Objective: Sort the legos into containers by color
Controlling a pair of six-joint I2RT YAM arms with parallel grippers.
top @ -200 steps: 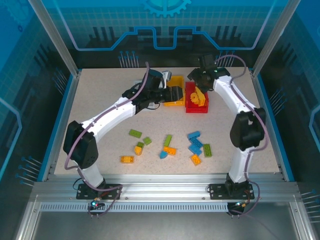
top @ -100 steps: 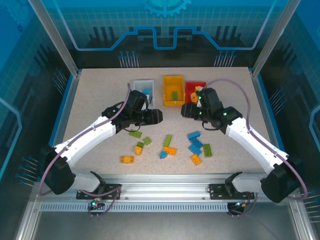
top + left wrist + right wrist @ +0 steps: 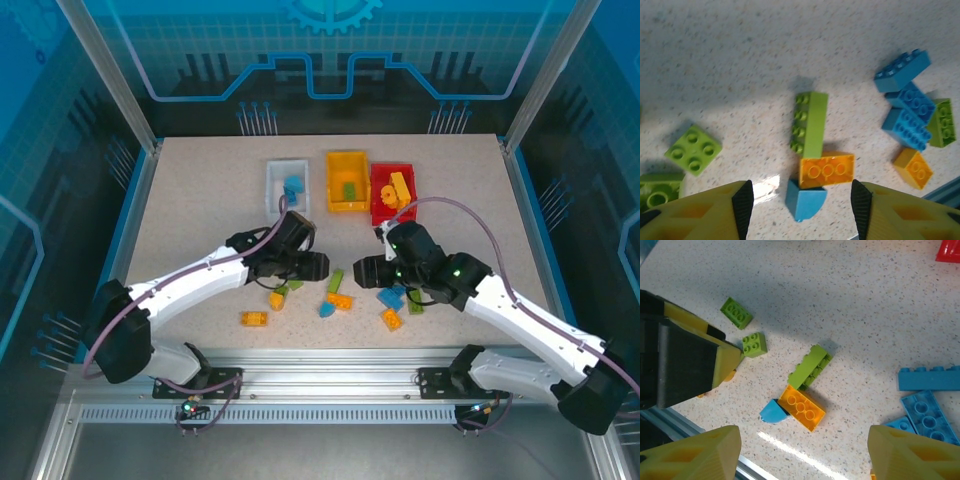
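Loose legos lie near the table's front: a long green brick (image 3: 336,280), an orange brick (image 3: 339,300) and a rounded blue brick (image 3: 326,310) touch each other. My left gripper (image 3: 318,266) hovers open over them; in its wrist view the blue rounded brick (image 3: 805,199) lies between the fingers, with the orange brick (image 3: 826,170) beyond it. My right gripper (image 3: 360,270) is open too, above the same orange brick (image 3: 801,408). At the back stand the white bin (image 3: 273,190), yellow bin (image 3: 347,161) and red bin (image 3: 378,200).
Blue bricks (image 3: 390,296), a green one (image 3: 414,303) and an orange one (image 3: 391,320) lie under the right arm. More green and orange pieces (image 3: 277,297) and an orange brick (image 3: 254,318) lie left. The left gripper's body (image 3: 690,360) is close beside the right one.
Both arms have swung from the bins at the back down to the loose pile near the front, and now face each other across the green, orange and blue bricks.
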